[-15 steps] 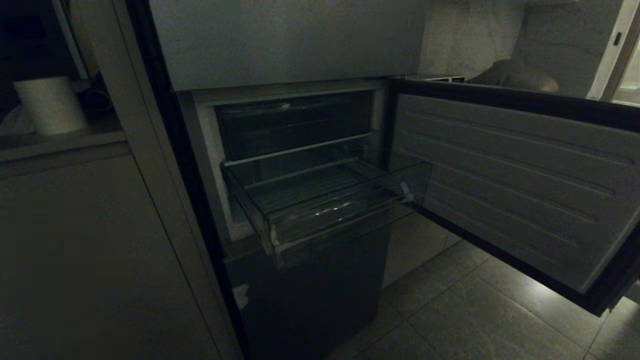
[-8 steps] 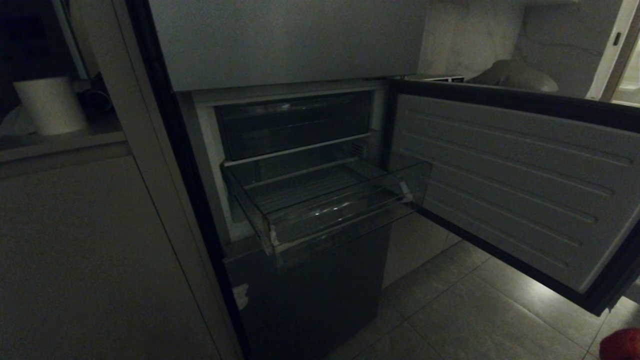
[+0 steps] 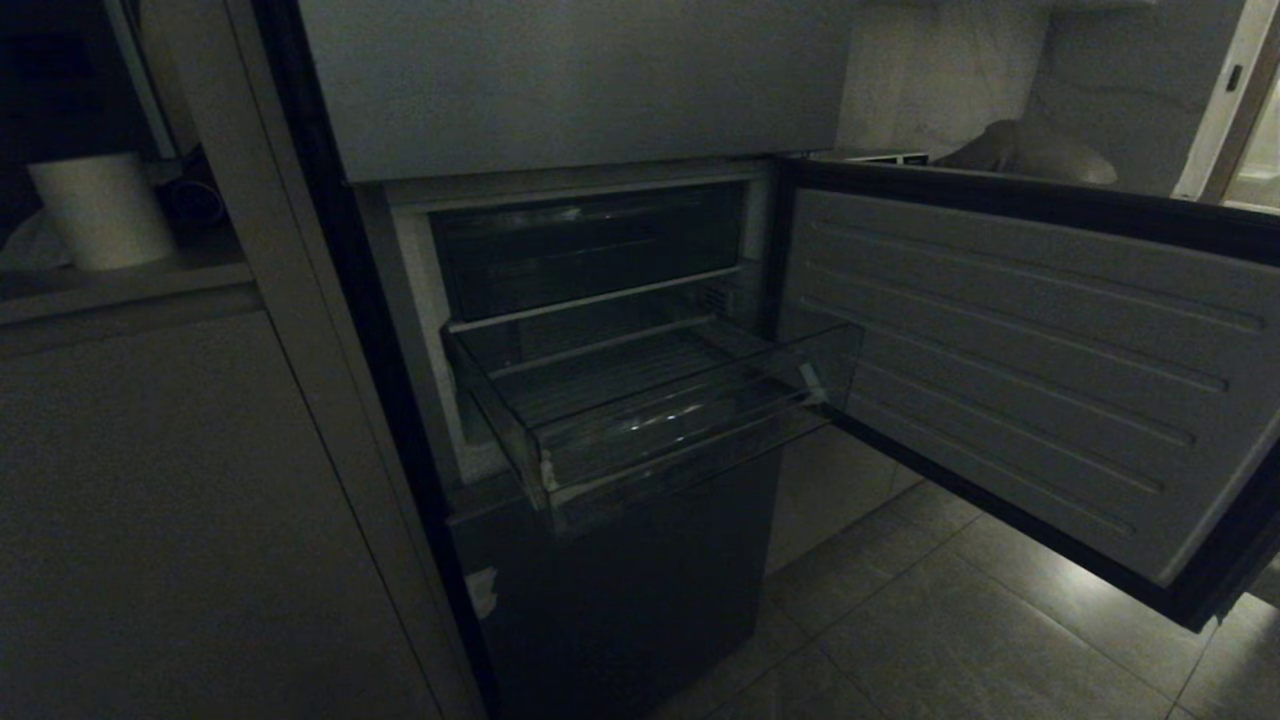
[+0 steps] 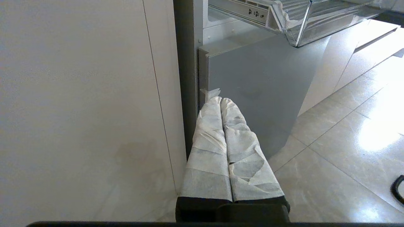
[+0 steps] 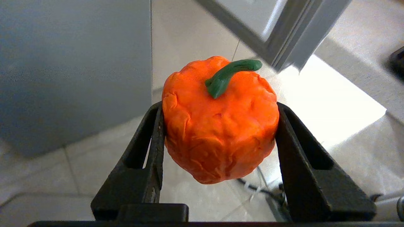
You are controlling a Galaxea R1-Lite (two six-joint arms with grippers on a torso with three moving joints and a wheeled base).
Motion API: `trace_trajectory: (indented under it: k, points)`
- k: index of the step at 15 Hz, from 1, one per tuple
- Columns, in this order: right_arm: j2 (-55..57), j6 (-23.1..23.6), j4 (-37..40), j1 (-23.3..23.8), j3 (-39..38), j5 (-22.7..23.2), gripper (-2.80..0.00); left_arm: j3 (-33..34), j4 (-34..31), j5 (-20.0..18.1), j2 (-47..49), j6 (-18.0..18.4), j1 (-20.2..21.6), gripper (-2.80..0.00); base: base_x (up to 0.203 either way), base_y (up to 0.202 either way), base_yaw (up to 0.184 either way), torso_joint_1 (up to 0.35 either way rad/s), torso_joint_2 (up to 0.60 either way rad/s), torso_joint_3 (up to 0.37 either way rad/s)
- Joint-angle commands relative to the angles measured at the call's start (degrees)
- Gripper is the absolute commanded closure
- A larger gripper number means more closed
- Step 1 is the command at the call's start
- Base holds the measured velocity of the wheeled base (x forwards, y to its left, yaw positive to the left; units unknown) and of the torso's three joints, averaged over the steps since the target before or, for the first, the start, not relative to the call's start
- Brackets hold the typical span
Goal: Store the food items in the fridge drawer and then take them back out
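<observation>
Only by the wrist views: right gripper [image 5: 217, 138] clamping orange food item [image 5: 217, 126], left gripper [image 4: 222, 104] closed, empty.

Dim room, tiled floor [image 3: 950, 620], pale cabinet [image 3: 180, 520] beside fridge [image 3: 560, 90]

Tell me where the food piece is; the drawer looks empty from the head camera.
Only the right wrist view shows the orange food piece: clamped in the right tool above the tiled floor, outside the fridge drawer.
</observation>
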State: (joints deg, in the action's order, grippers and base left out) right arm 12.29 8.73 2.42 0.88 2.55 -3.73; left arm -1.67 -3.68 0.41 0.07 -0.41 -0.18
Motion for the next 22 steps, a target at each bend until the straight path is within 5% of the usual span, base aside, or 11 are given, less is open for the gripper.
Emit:
trace_trajectory:
  k: [1,4,13,22]
  points:
    - [-7.08,0.06,0.18,-0.05,0.23,0.89,0.0,0.0,-0.01,0.02,0.01,-0.09,0.01,0.0,0.0,0.0,0.0,0.0,0.0,0.0]
    - [-12.47,-1.04,-1.57,-0.58,-2.33,5.57,0.0,0.0,-0.01,0.02,0.01,-0.11,0.01,0.0,0.0,0.0,0.0,0.0,0.0,0.0]
    - [-12.29,-1.52,-1.8,-0.7,-2.46,5.67,0.0,0.0,-0.01,0.02,0.01,-0.11,0.01,0.0,0.0,-0.001,0.007,0.001,0.0,0.0]
    - [-12.29,-1.26,-1.8,-0.7,-2.46,5.75,0.0,0.0,-0.01,0.02,0.01,-0.11,0.01,0.0,0.001,-0.006,0.169,0.001,0.0,0.004]
